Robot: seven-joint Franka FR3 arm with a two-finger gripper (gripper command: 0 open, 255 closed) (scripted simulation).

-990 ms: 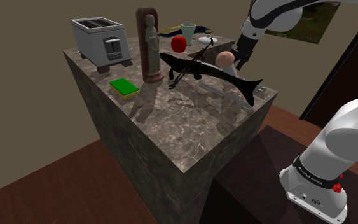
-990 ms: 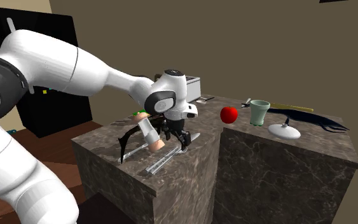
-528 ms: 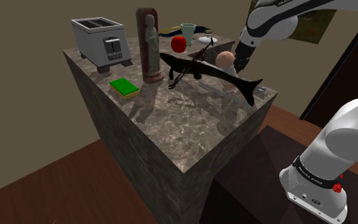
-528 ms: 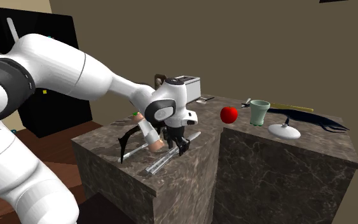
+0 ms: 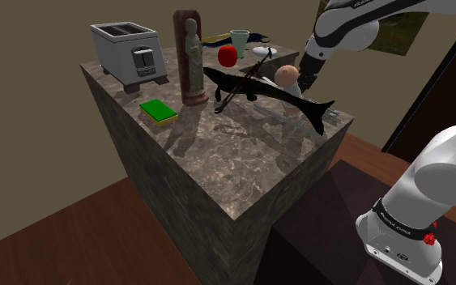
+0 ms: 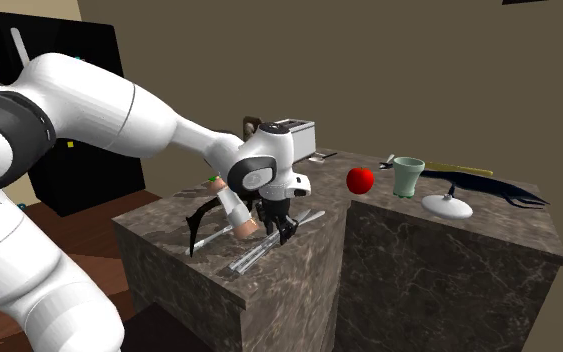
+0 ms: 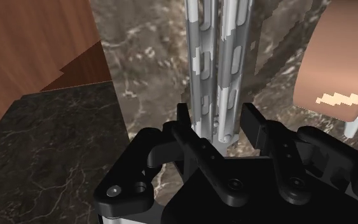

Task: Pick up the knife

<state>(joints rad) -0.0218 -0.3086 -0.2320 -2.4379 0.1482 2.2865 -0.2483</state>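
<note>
Silver: confirm knife (image 7: 228, 63) on stone worktop (image 5: 242, 154), long axis 8-to-2 o'clock in second exterior view. Verify jaws clamped across its width, directly above. Lift vertically.

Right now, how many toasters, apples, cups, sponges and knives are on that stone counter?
Toaster: 1
Apple: 1, red
Cup: 1, pale green
Sponge: 1, green
Knife: 1, clasped in the pincer
Total: 5
</note>
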